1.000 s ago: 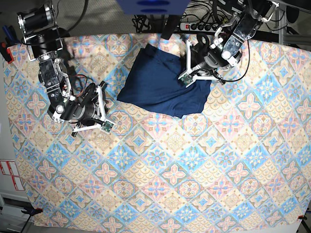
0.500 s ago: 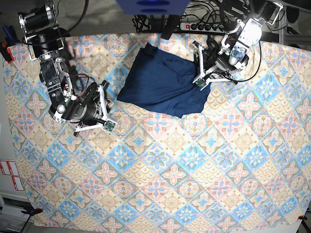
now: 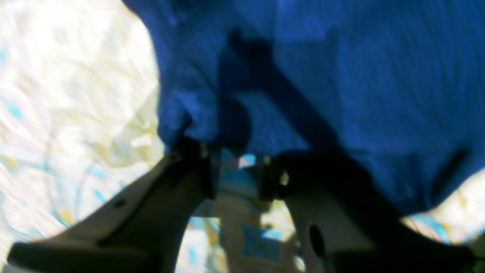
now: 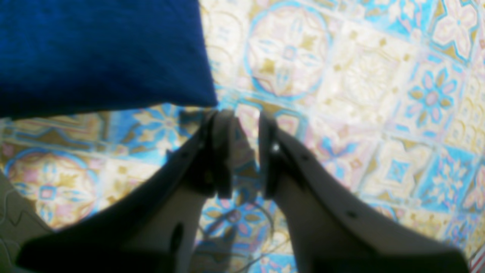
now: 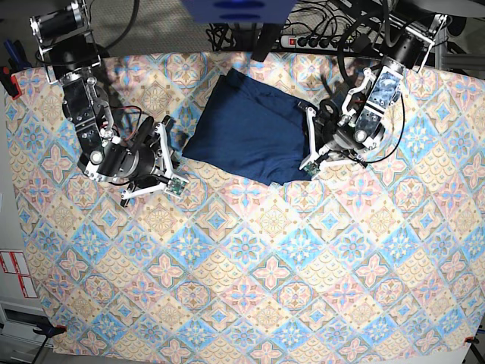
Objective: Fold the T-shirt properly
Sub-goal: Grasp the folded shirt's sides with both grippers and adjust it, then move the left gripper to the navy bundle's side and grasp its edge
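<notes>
The T-shirt (image 5: 254,127) lies folded near the tablecloth's (image 5: 250,288) far edge. Left gripper (image 5: 311,140) has slid along its right edge toward the near corner, jaws parted, empty. Right gripper (image 5: 168,154) has edged closer, jaws slightly apart, holding nothing

A big table is covered by a tablecloth (image 5: 250,258) with a pattern of flowers and diamonds in pink, blue and yellow. Behind the far edge a white power strip (image 5: 309,42) and black cables (image 5: 227,34) are seen — a grey floor (image 5: 9,250) is shown at the left, with a red-and-white sticker (image 5: 15,273) on a white panel.
</notes>
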`<state>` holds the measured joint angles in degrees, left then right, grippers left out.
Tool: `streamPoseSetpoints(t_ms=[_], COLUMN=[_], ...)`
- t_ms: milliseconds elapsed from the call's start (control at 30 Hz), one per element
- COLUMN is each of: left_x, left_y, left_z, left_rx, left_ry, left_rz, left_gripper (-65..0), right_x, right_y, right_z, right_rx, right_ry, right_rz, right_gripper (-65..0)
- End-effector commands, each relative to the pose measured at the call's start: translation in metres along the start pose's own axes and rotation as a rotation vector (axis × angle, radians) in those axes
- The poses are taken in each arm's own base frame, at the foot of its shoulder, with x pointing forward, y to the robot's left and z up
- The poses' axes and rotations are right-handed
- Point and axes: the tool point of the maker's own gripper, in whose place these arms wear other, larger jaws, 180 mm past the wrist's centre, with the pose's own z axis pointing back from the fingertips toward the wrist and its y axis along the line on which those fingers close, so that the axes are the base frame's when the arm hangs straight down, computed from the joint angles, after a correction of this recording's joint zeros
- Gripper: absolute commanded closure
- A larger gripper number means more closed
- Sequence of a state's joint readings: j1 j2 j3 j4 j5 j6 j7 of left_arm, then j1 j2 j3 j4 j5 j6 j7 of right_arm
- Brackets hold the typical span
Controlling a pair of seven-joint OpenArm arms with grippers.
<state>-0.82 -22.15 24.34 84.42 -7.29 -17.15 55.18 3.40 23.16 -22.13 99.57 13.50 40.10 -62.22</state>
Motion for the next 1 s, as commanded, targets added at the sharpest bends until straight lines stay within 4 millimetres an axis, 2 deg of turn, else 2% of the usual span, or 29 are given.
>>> streamPoseSetpoints(t_ms=[0,33,133,200,267,367,500,633,867,967], left_x=[0.016,0.019,0.032,0.042,0.046,0.04,0.019,0.002,0.005,0.002], left_y=[0.017,0.021,0.017,0.013,0.006,-0.011,-0.031,-0.026,-0.024,-0.012], left_z=[0.001,-0.002,-0.004,0.002,0.013,0.03,0.04,0.049,0.064,0.071], left_rx=[0.061,0.078,0.09,0.085,0.084,0.069,0.041,0.056,-0.004,-0.02], left_ry=[-0.045,-0.056,-0.078,-0.095,-0.112,-0.128,-0.115,-0.107,-0.169,-0.202], left_rz=[-0.005,-0.013,-0.024,-0.023,-0.038,-0.057,-0.074,-0.018,0.123,0.236], left_gripper=[-13.9,-13.9,-13.9,-13.9,-13.9,-13.9,-13.9,-13.9,-14.6,-14.7], right_x=[0.008,0.007,0.01,0.011,0.021,0.033,0.048,0.062,0.064,0.064], right_y=[-0.009,-0.007,-0.001,0.003,0.009,0.037,0.051,0.054,0.047,0.046], right_z=[0.008,0.008,0.012,0.016,0.022,0.026,0.028,0.026,0.026,0.026], right_rx=[-0.029,-0.026,-0.027,-0.03,-0.028,0.056,0.12,0.131,0.118,0.117], right_ry=[-0.028,-0.029,-0.035,-0.03,-0.053,-0.111,-0.182,-0.214,-0.214,-0.214], right_rz=[0.013,0.012,0.026,0.041,0.068,0.066,0.042,0.04,0.04,0.039], right_gripper=[-11.0,-11.0,-11.0,-11.0,-11.0,-11.0,-11.0,-11.0,-11.2,-11.2])
